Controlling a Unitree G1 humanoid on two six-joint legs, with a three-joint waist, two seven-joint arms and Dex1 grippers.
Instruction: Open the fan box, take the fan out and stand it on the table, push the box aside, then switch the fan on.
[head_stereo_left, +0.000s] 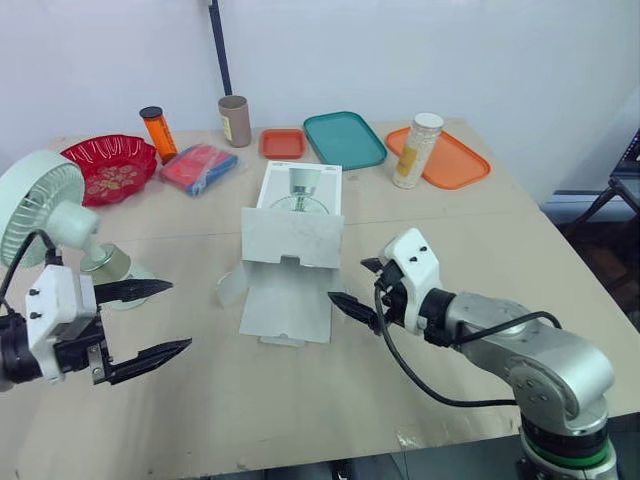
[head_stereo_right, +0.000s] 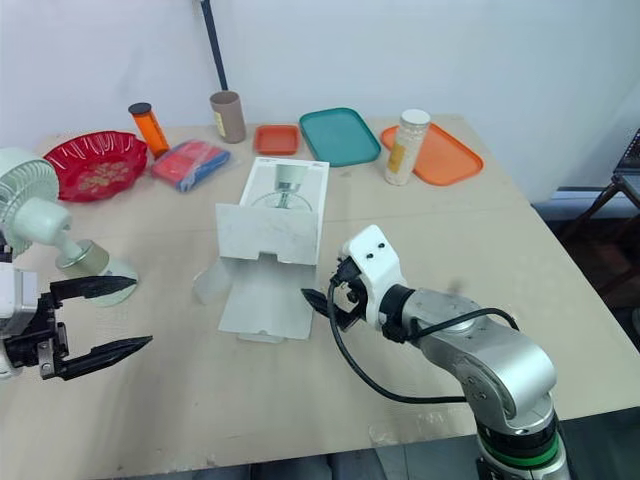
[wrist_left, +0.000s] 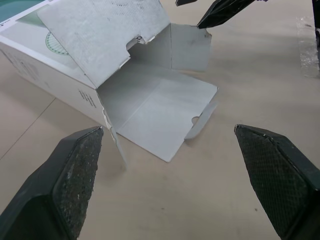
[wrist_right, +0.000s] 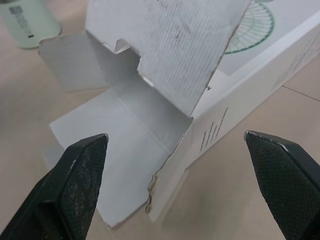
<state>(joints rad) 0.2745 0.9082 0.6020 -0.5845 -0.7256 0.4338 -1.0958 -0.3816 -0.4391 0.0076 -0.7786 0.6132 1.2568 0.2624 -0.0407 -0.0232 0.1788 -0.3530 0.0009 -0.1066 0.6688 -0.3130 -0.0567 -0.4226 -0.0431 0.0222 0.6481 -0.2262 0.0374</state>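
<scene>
The pale green fan (head_stereo_left: 42, 212) stands upright on its round base (head_stereo_left: 112, 266) at the left of the table. The white fan box (head_stereo_left: 297, 228) lies in the middle, its end flaps (wrist_left: 160, 112) folded open towards me and nothing visible inside the open end. My left gripper (head_stereo_left: 178, 316) hovers open just in front of the fan's base, holding nothing. My right gripper (head_stereo_left: 348, 281) is open too, its fingertips close to the right side of the box's open end. The box (wrist_right: 170, 50) lies before its fingers (wrist_right: 75, 175) in the right wrist view.
Along the back stand a red bowl (head_stereo_left: 110, 165), an orange bottle (head_stereo_left: 158, 132), a red and blue packet (head_stereo_left: 200, 167), a cardboard tube (head_stereo_left: 235, 120), a small orange tray (head_stereo_left: 283, 143), a teal tray (head_stereo_left: 344, 138), and a white jar (head_stereo_left: 418, 150) beside an orange tray (head_stereo_left: 455, 162).
</scene>
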